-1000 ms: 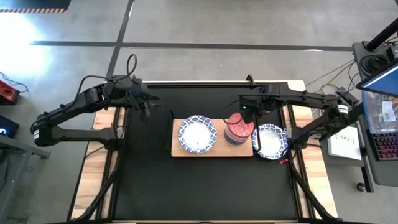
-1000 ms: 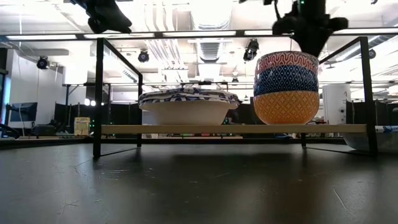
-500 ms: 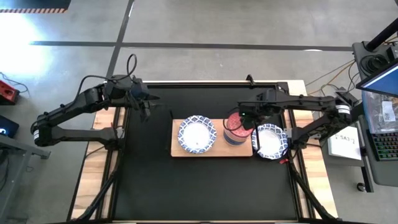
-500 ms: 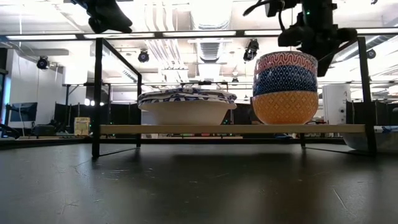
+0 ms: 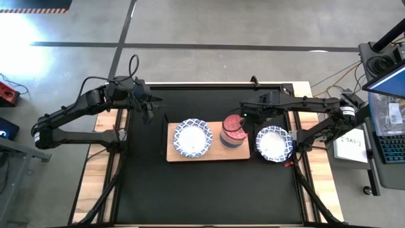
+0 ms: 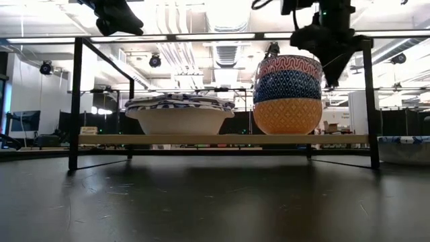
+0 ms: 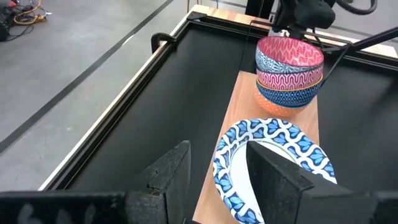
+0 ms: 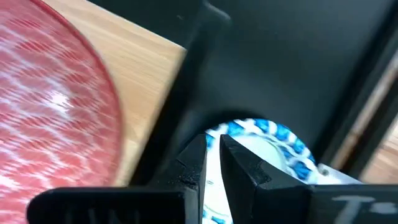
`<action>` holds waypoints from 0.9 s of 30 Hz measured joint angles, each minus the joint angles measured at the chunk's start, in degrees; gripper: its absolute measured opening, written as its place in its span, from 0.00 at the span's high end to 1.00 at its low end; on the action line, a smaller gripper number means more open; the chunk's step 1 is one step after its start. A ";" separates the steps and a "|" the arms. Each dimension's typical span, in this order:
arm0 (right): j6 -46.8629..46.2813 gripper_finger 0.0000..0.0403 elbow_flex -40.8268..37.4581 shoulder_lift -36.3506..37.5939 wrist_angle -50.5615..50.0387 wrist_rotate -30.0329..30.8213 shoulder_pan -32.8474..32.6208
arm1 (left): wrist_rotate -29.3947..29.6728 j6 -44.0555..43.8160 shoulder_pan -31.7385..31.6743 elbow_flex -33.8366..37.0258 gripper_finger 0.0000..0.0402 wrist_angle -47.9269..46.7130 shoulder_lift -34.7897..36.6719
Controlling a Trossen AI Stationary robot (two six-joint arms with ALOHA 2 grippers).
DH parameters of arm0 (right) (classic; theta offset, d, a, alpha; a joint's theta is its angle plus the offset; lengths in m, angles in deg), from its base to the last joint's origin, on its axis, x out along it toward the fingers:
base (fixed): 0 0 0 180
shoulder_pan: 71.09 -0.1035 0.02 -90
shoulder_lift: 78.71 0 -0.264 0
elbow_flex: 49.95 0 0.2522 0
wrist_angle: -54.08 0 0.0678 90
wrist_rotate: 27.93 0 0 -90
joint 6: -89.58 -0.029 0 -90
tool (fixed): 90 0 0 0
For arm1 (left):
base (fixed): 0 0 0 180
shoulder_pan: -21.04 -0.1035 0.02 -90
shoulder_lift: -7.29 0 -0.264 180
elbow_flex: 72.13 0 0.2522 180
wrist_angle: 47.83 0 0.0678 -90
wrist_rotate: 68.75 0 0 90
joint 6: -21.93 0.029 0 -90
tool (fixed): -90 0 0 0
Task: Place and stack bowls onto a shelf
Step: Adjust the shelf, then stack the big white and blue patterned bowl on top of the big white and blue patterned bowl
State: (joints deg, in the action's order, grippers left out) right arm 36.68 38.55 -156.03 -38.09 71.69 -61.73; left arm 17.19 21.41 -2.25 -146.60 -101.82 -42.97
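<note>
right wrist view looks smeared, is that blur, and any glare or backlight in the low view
Right wrist view: the red bowl is streaked with blur, the fingers sharper. Low view: bright ceiling lights backlight the scene, leaving the right gripper a dark silhouette above the stacked bowls.

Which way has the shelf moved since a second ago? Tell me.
Yes: the shelf slid left, away from the wide bowl resting on the table.

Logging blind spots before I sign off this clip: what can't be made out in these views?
- How many wide blue-and-white patterned bowls sit stacked on the light wooden shelf: the rims merge in the low view, and the high view shows only the top one.
- The wide patterned bowl on the black table: cut off by the low view's edge.
- Left gripper: too small in the high view.
</note>
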 joint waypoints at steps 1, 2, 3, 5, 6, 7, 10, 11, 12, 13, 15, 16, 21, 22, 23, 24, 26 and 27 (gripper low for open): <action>0.22 0.91 0.00 0.00 -1.14 0.06 0.00 | 0.00 0.00 0.00 0.00 0.65 0.00 0.00; 0.27 0.91 0.00 0.00 -2.50 0.20 0.01 | 0.00 0.00 0.00 0.00 0.65 0.00 0.02; 0.23 0.91 0.00 0.00 -3.99 0.34 0.03 | 0.00 0.00 0.00 0.00 0.65 -0.01 0.07; -0.51 0.91 0.00 0.00 -6.61 0.76 0.04 | 0.00 0.00 0.00 0.00 0.65 -0.02 0.07; -1.34 0.91 0.00 0.00 -7.50 0.86 0.04 | 0.00 0.00 0.00 0.00 0.65 -0.03 0.09; -2.04 0.91 0.00 0.02 -7.98 0.86 0.04 | 0.00 0.07 0.00 0.00 0.65 -0.04 0.11; -4.37 0.91 0.00 0.04 -7.85 0.86 0.04 | -0.02 0.90 0.00 0.00 0.65 -0.06 0.11; -4.60 0.91 0.00 0.01 -7.80 0.79 0.04 | -0.02 1.26 0.00 0.00 0.65 -0.10 0.11; -4.64 0.91 0.00 -0.04 -7.82 0.37 0.04 | -0.02 1.56 0.00 0.00 0.65 -0.15 0.11; -4.46 0.91 0.00 -0.07 -7.85 -0.67 0.04 | -0.02 1.75 0.00 0.00 0.65 -0.20 0.11; -3.07 0.91 0.00 -0.06 -7.93 -3.09 0.02 | -0.02 2.46 0.00 0.00 0.65 -0.33 0.14; -2.50 0.91 0.00 -0.04 -8.06 -3.96 -0.05 | -0.02 2.90 0.00 0.00 0.65 -0.62 0.17; -1.18 0.91 0.00 0.60 -8.06 -6.55 -2.28 | -0.04 3.21 0.00 0.00 0.65 -1.79 0.32; -1.18 0.91 0.00 0.71 -8.06 -6.83 -2.92 | -0.03 3.16 0.00 0.00 0.65 -1.88 0.35; -1.18 0.91 0.00 0.79 -8.10 -7.13 -3.64 | -0.02 3.10 0.00 0.00 0.65 -1.86 0.37; -1.22 0.91 0.00 0.81 -8.24 -7.33 -4.51 | -0.02 3.05 0.00 0.00 0.65 -1.88 0.39; -2.20 0.91 0.00 0.81 -8.28 -8.37 -6.37 | -0.02 2.71 0.00 0.00 0.65 -1.88 0.42; -3.10 0.91 0.00 0.77 -8.22 -8.66 -7.62 | -0.03 2.45 0.00 0.00 0.65 -1.86 0.42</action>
State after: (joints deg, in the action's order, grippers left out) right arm 33.57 38.55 -155.26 -46.32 63.02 -69.35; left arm 17.17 23.87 -2.25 -146.60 -103.68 -42.54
